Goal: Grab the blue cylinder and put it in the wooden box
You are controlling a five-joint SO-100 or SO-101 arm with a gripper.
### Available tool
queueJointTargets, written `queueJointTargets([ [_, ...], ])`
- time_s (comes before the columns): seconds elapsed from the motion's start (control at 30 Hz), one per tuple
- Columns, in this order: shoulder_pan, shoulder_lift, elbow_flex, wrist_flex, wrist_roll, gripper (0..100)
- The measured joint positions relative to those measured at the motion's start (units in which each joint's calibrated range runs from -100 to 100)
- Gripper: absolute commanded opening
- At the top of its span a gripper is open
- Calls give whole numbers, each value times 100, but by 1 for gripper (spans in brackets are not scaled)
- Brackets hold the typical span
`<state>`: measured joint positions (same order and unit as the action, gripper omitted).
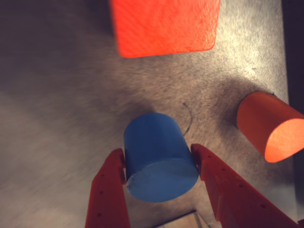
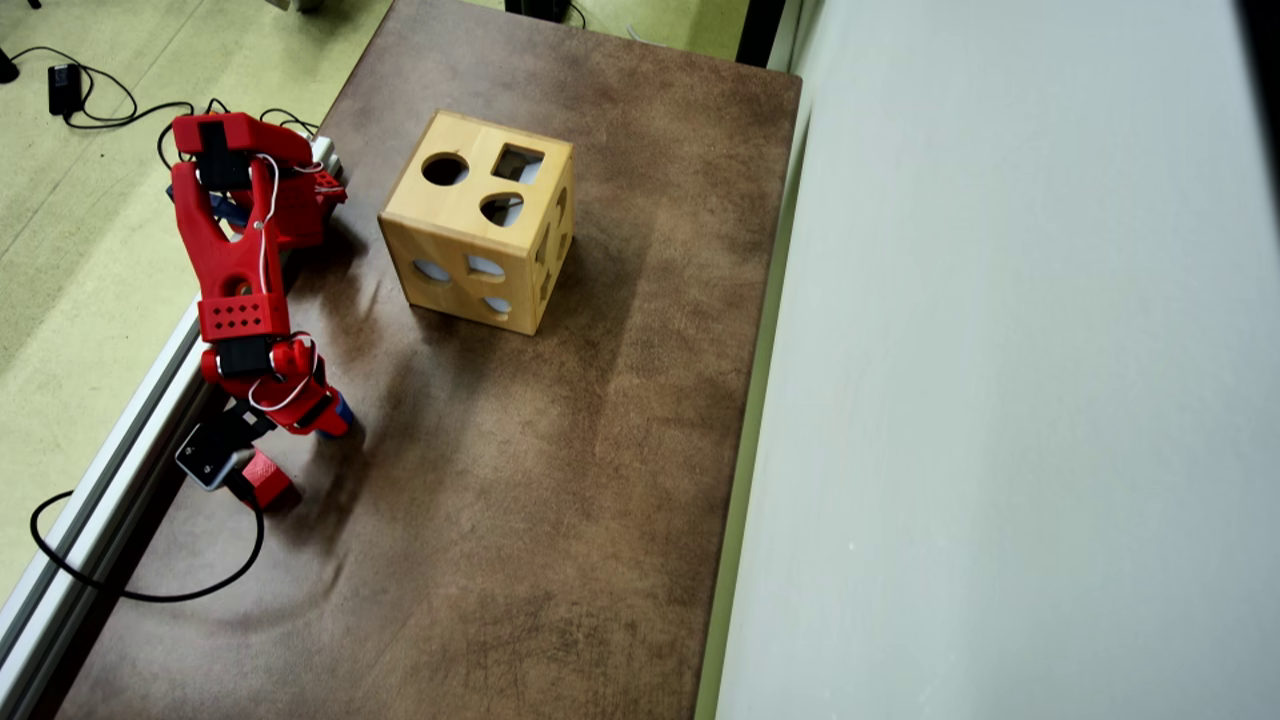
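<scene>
**The blue cylinder between the claw's fingers**

Sitting low in the centre of the wrist view, the blue cylinder between the two red fingers of the claw, one finger against its left side, the other against its right. Parted just to the cylinder's width, apparently touching both flanks; squeezed tight or only brushing, cannot tell. Standing upright, flat round end facing the camera, so gripped across the curved wall rather than the ends. Nearby on the brown surface: a red cube at top centre, a red rounded block at right, both clear of the fingers. In the overhead view, claw at lower left, cylinder barely showing as a blue edge; wooden box well apart toward the upper centre, round hole on its top face. Likely next: lifting, then carrying up-frame and rightward to that hole.
</scene>
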<state>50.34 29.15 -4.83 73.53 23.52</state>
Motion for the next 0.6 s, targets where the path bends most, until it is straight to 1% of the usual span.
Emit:
queueJointTargets([
  [0.13, 0, -542, 0, 8, -127, 6],
  [0.3, -187, -1475, 0, 16, -674, 6],
  [0.47, -1020, -2424, 0, 48, -869, 6],
  [0.6, -1775, -3169, 0, 452, -879, 6],
])
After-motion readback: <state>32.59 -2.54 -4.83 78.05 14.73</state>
